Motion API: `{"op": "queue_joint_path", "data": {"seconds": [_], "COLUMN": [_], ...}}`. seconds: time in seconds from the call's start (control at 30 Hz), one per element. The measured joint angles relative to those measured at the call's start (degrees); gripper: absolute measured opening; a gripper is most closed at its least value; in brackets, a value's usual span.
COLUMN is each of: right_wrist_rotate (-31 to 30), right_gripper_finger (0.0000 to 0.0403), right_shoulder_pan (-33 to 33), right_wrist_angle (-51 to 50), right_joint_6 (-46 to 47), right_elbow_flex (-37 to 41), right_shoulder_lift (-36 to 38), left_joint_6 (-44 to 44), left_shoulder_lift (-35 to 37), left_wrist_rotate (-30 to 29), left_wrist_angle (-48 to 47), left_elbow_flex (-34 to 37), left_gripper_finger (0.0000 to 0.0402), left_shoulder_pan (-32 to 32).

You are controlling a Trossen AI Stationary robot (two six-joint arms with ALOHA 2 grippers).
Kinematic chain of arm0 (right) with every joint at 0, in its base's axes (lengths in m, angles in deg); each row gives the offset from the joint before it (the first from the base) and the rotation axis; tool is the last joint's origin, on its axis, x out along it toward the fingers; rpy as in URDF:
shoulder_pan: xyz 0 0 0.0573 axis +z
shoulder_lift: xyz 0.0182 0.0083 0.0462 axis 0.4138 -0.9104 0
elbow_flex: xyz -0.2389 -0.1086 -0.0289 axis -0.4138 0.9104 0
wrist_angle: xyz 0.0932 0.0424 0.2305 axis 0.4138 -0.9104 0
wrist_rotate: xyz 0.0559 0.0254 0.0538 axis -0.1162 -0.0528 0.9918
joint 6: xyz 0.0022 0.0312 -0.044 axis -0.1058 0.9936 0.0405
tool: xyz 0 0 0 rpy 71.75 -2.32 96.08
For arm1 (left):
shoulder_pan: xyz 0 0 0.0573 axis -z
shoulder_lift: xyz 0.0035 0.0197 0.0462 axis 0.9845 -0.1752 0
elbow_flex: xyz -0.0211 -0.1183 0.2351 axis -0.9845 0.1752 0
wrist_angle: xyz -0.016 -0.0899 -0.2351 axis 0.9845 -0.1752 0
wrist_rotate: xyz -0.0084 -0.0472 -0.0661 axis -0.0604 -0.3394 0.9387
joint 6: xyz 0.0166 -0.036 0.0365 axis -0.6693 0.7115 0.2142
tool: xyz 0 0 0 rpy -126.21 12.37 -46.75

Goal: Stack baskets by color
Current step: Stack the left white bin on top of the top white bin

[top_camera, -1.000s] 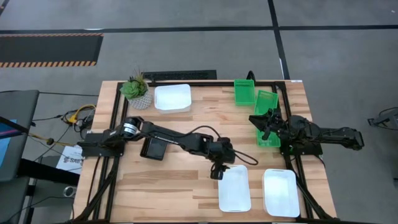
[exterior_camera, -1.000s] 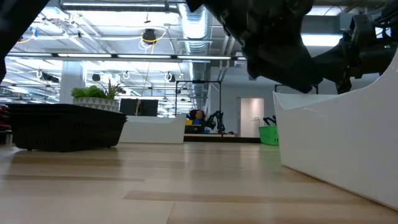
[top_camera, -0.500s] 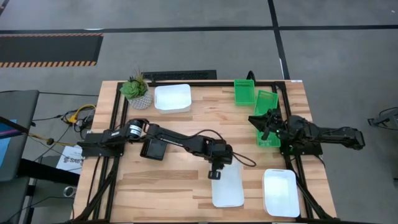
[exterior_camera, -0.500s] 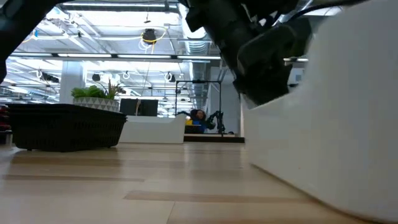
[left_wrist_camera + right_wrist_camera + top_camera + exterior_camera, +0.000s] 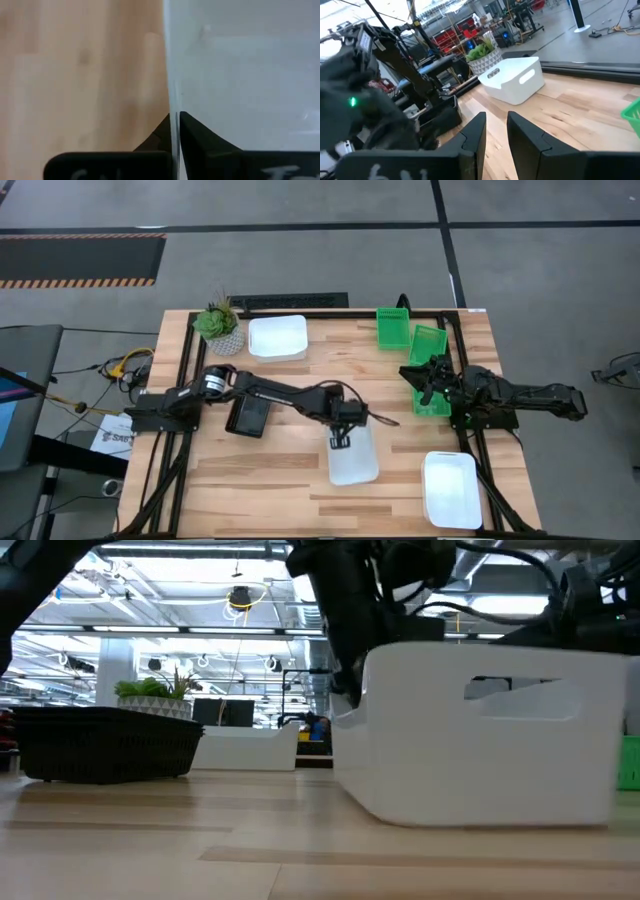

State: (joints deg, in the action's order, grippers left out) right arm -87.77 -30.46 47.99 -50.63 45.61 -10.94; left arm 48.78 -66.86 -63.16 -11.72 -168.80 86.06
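Note:
My left gripper (image 5: 340,442) is shut on a white basket (image 5: 355,460) at the table's middle, which also fills the low view (image 5: 480,730). A second white basket (image 5: 452,488) lies at the near right. A third (image 5: 277,337) sits at the far edge. A black basket (image 5: 248,418) rests on the table left of the held one, under my left arm. Three green baskets (image 5: 393,327), (image 5: 430,340), (image 5: 432,402) are at the far right. My right gripper (image 5: 420,375) stands open beside them, touching nothing. My left gripper pinches the white basket's far short wall (image 5: 172,100) near its left corner, with one finger (image 5: 200,142) inside and the other outside. The fingers come steeply from above. The basket sits upright, its bottom (image 5: 480,823) at the tabletop.
A potted plant (image 5: 218,327) stands at the far left corner, next to the far white basket. A dark metal frame (image 5: 300,313) runs along the table's edges. Bare wood lies between the black basket and the near edge.
My left gripper has moved toward the table's left and far edges and tipped more steeply down. The white basket has slid along with it, away from the second white basket, and now sits nearer the table's middle.

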Motion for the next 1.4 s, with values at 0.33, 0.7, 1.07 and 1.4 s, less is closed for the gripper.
{"op": "queue_joint_path", "data": {"seconds": [0.33,0.7,1.07,1.4], "right_wrist_rotate": [-0.01,-0.02,-0.02,-0.02], "right_gripper_finger": [0.0104,0.0104,0.0104,0.0104], "right_shoulder_pan": [0.00,-0.01,-0.02,-0.02], "right_wrist_angle": [0.00,-0.02,-0.02,-0.02], "right_joint_6": [-0.01,-0.04,-0.04,-0.04], "right_elbow_flex": [-0.01,-0.01,0.00,0.00], "right_shoulder_lift": [-0.02,-0.02,-0.02,-0.02], "left_joint_6": [3.42,7.36,20.59,28.32], "left_shoulder_lift": [7.78,20.48,34.20,44.80], "left_wrist_rotate": [-5.76,-10.14,-16.76,-8.29], "left_wrist_angle": [-9.33,-15.33,-26.31,-16.70], "left_elbow_flex": [0.02,0.02,0.02,17.20], "left_gripper_finger": [0.0000,0.0000,0.0000,0.0000], "left_shoulder_pan": [-7.50,-16.38,-31.03,-42.12]}}
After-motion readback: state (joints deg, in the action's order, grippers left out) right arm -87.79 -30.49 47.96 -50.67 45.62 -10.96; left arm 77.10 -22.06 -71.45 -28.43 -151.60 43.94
